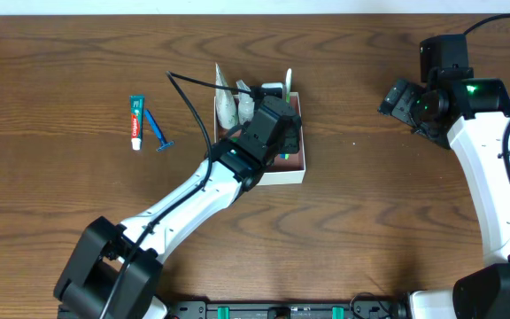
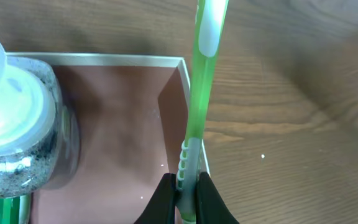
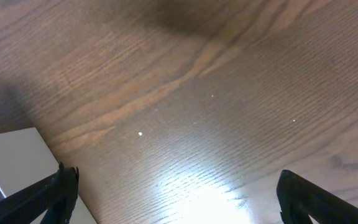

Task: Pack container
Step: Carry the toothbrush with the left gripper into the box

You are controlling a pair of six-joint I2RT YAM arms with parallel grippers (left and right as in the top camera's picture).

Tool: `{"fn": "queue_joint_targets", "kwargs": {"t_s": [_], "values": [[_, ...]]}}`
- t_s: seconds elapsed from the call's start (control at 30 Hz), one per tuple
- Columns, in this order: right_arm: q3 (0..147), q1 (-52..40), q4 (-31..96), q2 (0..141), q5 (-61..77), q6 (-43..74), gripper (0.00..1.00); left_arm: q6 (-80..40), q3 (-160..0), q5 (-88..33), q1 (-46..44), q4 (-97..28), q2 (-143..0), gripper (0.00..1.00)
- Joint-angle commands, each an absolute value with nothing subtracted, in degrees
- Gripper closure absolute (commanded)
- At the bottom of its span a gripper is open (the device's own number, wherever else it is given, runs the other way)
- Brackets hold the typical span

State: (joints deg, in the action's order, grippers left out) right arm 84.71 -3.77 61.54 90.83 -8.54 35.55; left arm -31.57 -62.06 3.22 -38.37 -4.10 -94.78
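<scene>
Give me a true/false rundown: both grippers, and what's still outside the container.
1. The left gripper is shut on the toothbrush. True.
2. The right gripper holds the razor. False: it is open and holds nothing; the razor lies on the table.
3. The toothpaste is in the container. False: it lies on the table to the container's left, beside the razor.
4. A bottle is in the container. True.
</scene>
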Motion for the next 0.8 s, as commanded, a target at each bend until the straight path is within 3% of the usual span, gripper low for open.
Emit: {"fn": "queue_joint_targets", "kwargs": {"t_s": [0.0,0.77], "values": [[85.49,-3.40,61.54,89.67,-8.73,35.53,0.01,-32.27,-62.92,3.64,-38.61,-3.99,-96.05,0.94],[85.49,-3.38,61.56,89.67,-8.73,35.53,0.01,-32.32,-62.92,1.52,-40.34,-5.04,-98.70,0.94]]}}
